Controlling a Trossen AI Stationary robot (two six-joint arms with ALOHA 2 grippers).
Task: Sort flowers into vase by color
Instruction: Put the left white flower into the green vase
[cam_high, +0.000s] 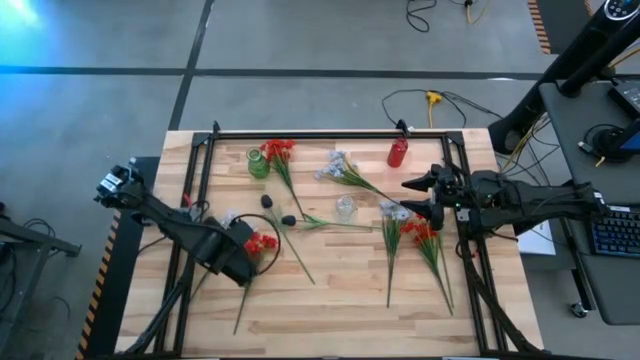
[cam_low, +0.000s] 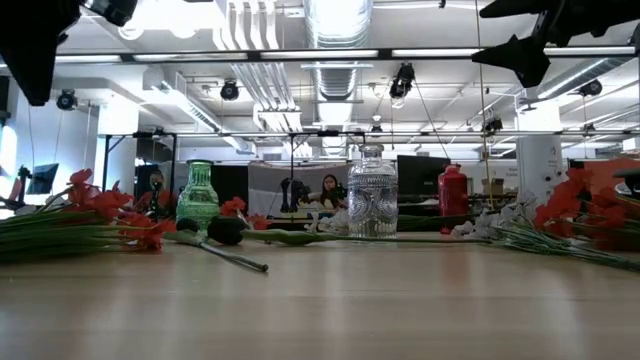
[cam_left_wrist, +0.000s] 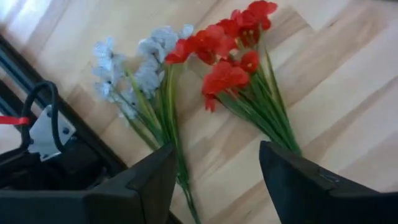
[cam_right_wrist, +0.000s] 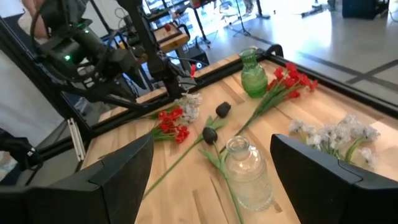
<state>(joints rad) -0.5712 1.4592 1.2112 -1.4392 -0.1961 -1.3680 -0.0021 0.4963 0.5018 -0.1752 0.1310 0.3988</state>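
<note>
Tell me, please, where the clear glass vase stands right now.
In the high view, the clear glass vase stands upright near the table's middle, between the green vase and the red vase, beside the dark-blossomed stem; nothing is in it.

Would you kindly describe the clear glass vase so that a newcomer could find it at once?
Start at the wooden table and look to its middle, slightly toward the far edge. The clear glass vase stands upright there, with nothing in it, just beyond the long green stem of the dark-blossomed flower. Unlike the green vase and the red bottle near the far rail, it is colourless and see-through.
</note>
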